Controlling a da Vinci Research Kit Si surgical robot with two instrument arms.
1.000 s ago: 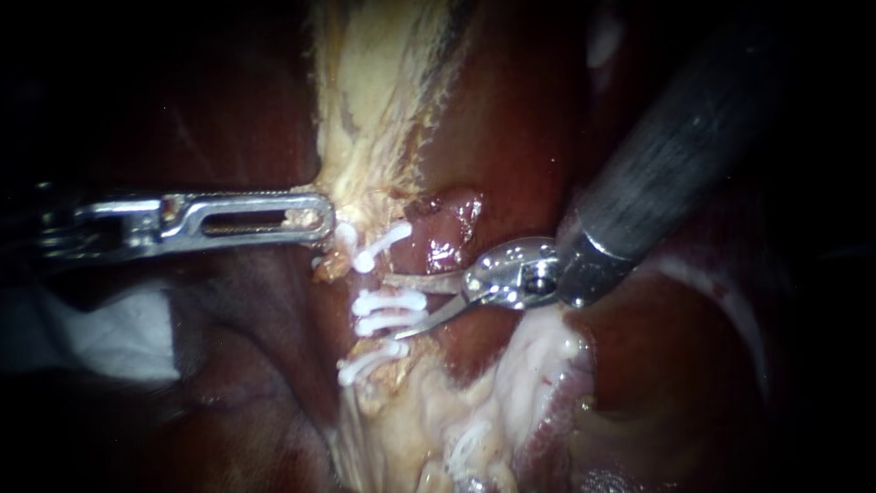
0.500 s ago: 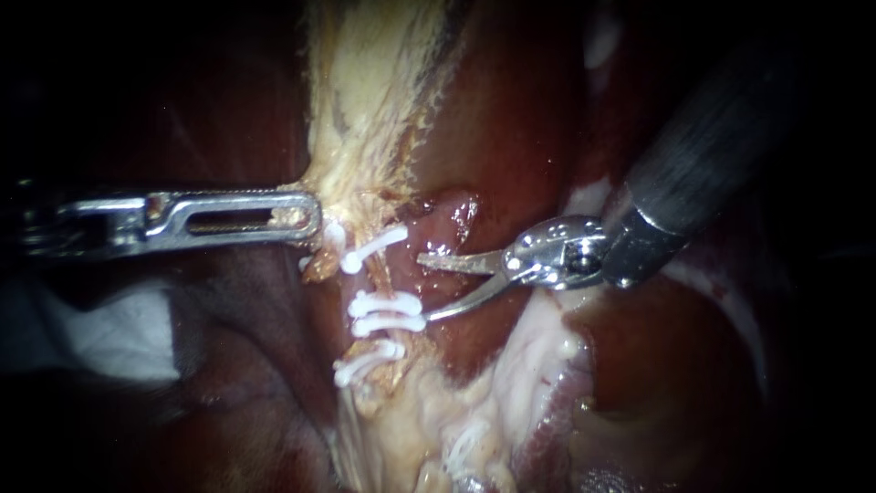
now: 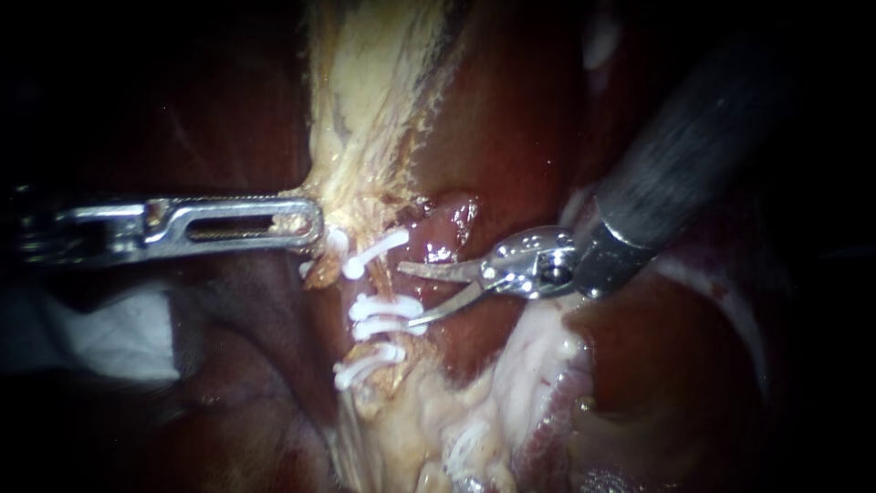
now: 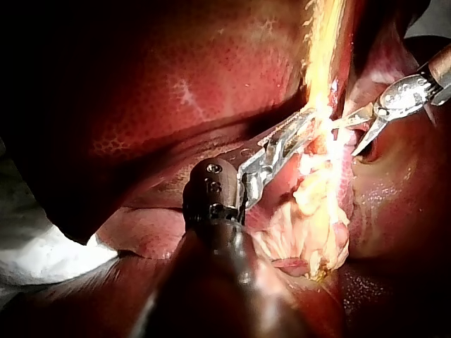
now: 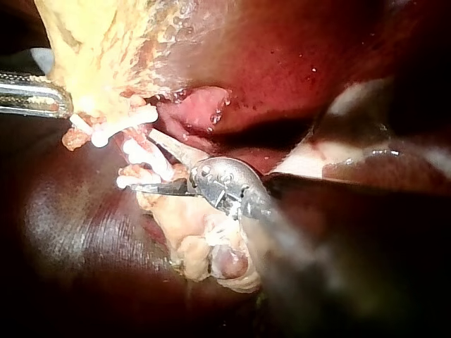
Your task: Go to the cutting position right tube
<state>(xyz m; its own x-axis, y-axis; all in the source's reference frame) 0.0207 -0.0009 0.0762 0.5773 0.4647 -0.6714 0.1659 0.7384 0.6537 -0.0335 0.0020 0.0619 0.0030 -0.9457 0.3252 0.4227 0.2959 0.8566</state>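
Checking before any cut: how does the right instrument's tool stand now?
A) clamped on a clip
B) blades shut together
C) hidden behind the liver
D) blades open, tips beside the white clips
D: a gap shows between the blades of the right instrument's tool, their tips beside the white clips, gripping nothing.

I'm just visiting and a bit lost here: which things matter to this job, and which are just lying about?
In the job: right instrument, blades open; white clips; left instrument, holding yellowish tissue.
Just there: white cloth; liver.
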